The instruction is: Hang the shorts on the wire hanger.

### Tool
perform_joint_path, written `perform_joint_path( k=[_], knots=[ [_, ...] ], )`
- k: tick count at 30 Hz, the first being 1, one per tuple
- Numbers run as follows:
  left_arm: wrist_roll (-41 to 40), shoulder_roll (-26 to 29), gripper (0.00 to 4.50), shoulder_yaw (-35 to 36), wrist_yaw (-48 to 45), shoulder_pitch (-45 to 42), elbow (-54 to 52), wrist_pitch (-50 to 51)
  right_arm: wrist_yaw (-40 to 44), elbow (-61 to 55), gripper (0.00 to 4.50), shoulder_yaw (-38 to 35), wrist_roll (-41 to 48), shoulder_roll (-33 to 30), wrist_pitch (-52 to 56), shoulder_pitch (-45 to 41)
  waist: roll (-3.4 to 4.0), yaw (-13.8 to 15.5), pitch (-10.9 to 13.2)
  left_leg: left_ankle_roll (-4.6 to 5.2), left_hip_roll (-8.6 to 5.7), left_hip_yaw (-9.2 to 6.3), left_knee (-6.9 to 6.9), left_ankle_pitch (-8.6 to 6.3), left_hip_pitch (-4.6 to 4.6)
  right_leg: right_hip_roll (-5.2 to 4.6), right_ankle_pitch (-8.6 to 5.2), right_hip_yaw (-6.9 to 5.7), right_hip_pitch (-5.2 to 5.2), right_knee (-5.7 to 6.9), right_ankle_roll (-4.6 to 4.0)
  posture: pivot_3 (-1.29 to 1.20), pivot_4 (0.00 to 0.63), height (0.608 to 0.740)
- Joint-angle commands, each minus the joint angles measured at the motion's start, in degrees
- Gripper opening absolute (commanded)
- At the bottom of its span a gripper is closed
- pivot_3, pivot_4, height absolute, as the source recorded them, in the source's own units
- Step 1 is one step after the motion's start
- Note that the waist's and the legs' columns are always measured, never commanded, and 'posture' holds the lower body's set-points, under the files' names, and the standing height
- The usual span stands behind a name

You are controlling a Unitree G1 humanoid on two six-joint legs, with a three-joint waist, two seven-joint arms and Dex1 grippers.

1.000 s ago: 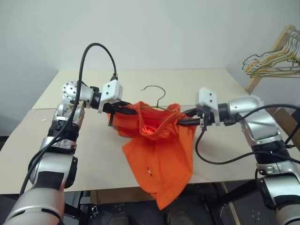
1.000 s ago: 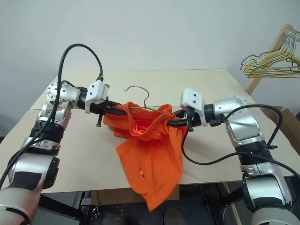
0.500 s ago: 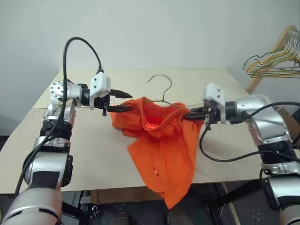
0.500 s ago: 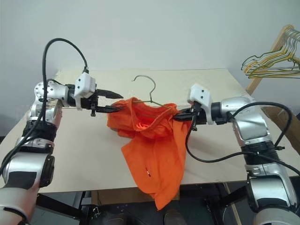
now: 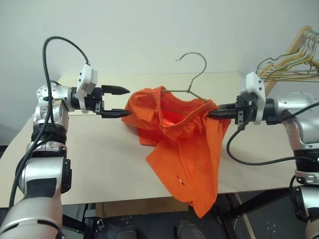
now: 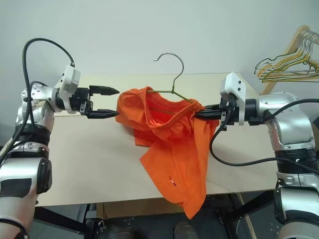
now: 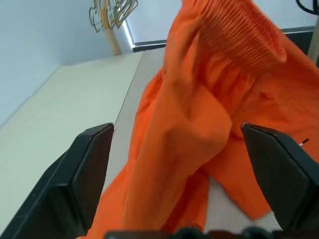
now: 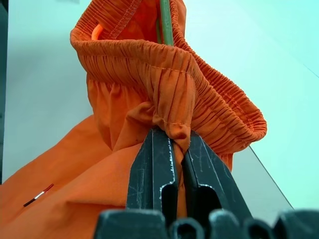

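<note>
The orange shorts (image 5: 187,144) hang in the air above the table (image 5: 89,159). Their gathered waistband is draped over the thin wire hanger (image 5: 197,75), whose hook stands up above the fabric. My right gripper (image 5: 212,113) is shut on the right end of the waistband (image 8: 169,74), where the green wire (image 8: 165,22) runs into the fold. One leg droops low toward the table's front edge, with a small tag (image 5: 178,180) on it. My left gripper (image 5: 122,102) stands open just left of the shorts. In the left wrist view its fingers (image 7: 84,169) bracket the fabric without pinching it.
A wooden rack with a bunch of yellowish and green wire hangers (image 5: 294,64) stands at the back right, beyond my right arm. The pale tabletop stretches under and to the left of the shorts.
My left gripper has opened, let go of the shorts' left side and drawn back to the left. My right gripper has risen and moved right, carrying the shorts and hanger higher.
</note>
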Motion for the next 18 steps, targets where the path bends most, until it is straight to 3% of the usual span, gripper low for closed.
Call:
perform_joint_path(
  k=[1,3,15,18],
  knots=[
    [0.8,0.7,4.16,-0.3,0.0,-2.6,2.9,-0.5,0.2,-1.4,0.00,-2.8,1.6,-1.3,-0.6,-2.3,0.00,-0.1,0.0,0.00,0.00,0.00,0.00,0.00,0.00,0.00,0.00,0.00,0.00,0.00,0.00,-0.11,0.000,0.740],
    [0.6,0.9,3.83,-1.3,-0.2,-2.2,4.0,-1.5,0.1,-1.3,0.00,-2.7,1.6,-1.5,-0.5,-2.3,0.00,-0.1,0.0,0.00,0.00,-0.01,0.00,0.00,-0.02,0.00,0.00,0.00,-0.02,0.00,0.00,-0.12,0.000,0.740],
    [3.8,-0.1,0.15,-1.1,-0.1,-3.1,8.3,-5.4,0.1,-2.8,0.00,-3.0,3.0,-1.6,0.1,-1.5,0.00,-0.6,0.0,0.00,0.00,-0.01,-0.02,0.00,-0.04,0.00,-0.02,0.00,-0.06,0.02,0.00,-0.12,0.000,0.740],
    [4.8,0.2,0.04,-1.2,0.4,-3.2,8.8,-6.4,0.1,-2.7,0.00,-3.0,3.1,-1.7,0.0,-1.3,0.00,-0.6,0.0,0.00,0.00,-0.01,-0.02,0.00,-0.03,0.00,-0.02,0.00,-0.06,0.02,0.00,-0.12,0.000,0.740]
  ],
)
